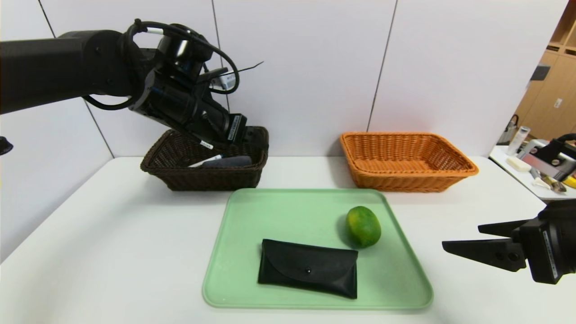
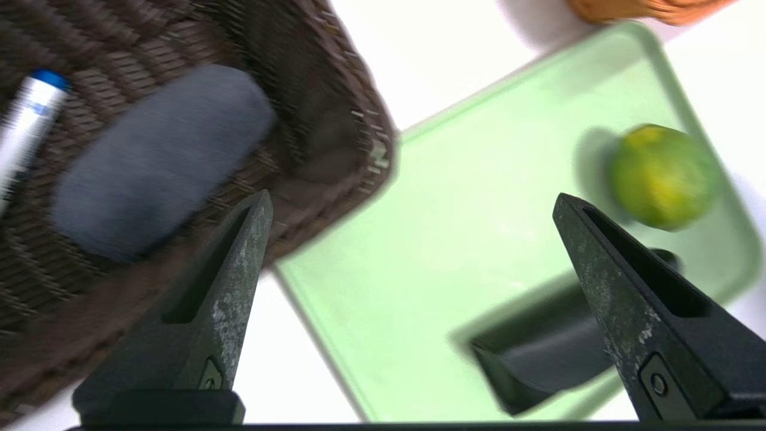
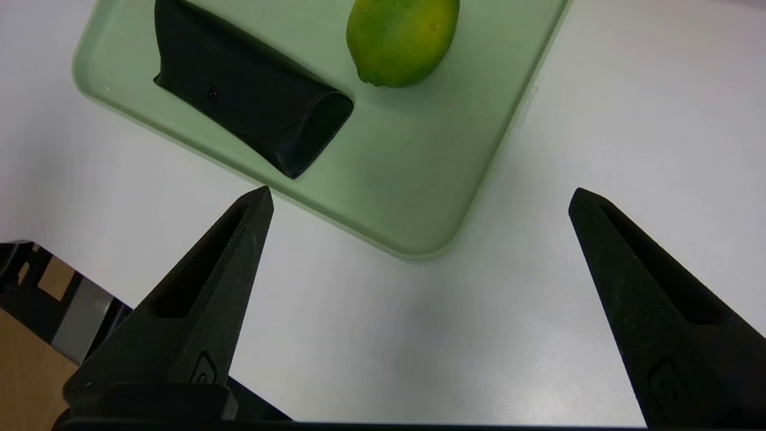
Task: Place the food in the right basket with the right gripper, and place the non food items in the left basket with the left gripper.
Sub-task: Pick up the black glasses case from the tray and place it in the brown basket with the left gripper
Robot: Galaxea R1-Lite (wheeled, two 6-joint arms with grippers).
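Note:
A green lime [image 1: 363,226] [image 3: 402,39] and a black snap pouch [image 1: 308,273] [image 3: 251,96] lie on the pale green tray [image 1: 288,211]. My left gripper [image 2: 412,196] hangs open and empty over the right end of the dark brown basket [image 1: 202,177], which holds a grey case [image 1: 227,162] [image 2: 161,161] and a white tube with a blue cap [image 2: 30,120]. My right gripper [image 1: 461,236] [image 3: 420,191] is open and empty, well above the table just right of the tray's near right corner. The orange basket [image 1: 407,159] holds nothing that I can see.
The two baskets stand against the white wall behind the tray. A side table [image 1: 540,175] with small items sits past the table's right edge. Bare white tabletop [image 1: 112,234] lies left of the tray.

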